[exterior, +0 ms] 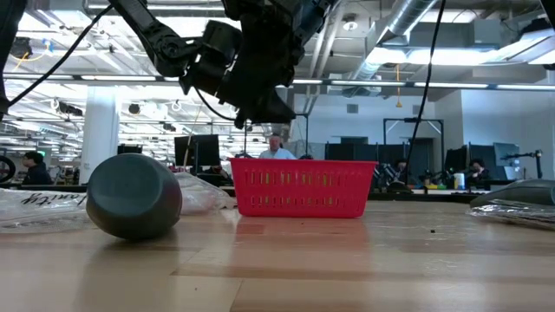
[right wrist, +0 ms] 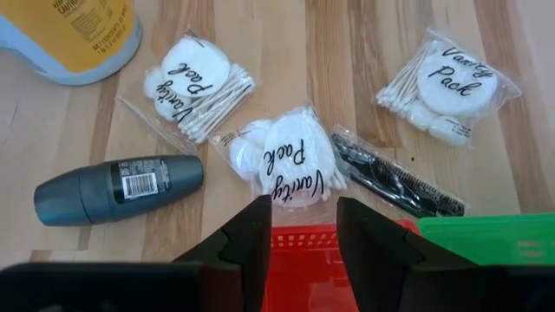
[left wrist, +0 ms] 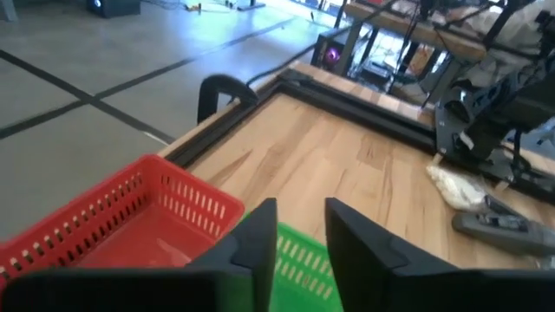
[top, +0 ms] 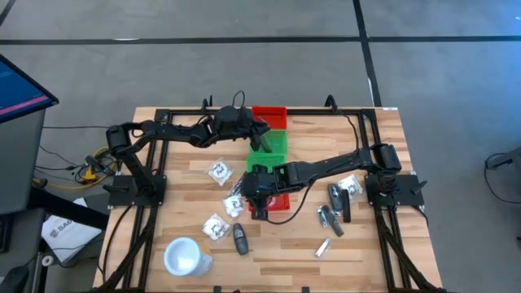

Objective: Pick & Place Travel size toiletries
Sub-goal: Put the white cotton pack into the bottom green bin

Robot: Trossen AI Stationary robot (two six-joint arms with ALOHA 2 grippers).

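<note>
The toiletries lie scattered on the wooden table. Three clear "Vanity Pack" packets (right wrist: 290,160) (right wrist: 195,82) (right wrist: 451,87) hold white pads and swabs. Beside them lie a packet with a black comb (right wrist: 395,178) and a grey roll-on (right wrist: 117,186), all flat on the table. More dark and silver pieces (top: 334,207) lie toward the right. My right gripper (right wrist: 303,217) hovers open and empty above the near red bin (top: 279,200). My left gripper (left wrist: 301,225) is open and empty above the green bin (top: 275,145).
A second red bin (left wrist: 130,225) sits behind the green one at the far edge. A white jug (top: 186,256) stands near the front left corner. In the low view the roll-on (exterior: 134,195) lies left of the red bin (exterior: 299,189). Black frame rails border the table.
</note>
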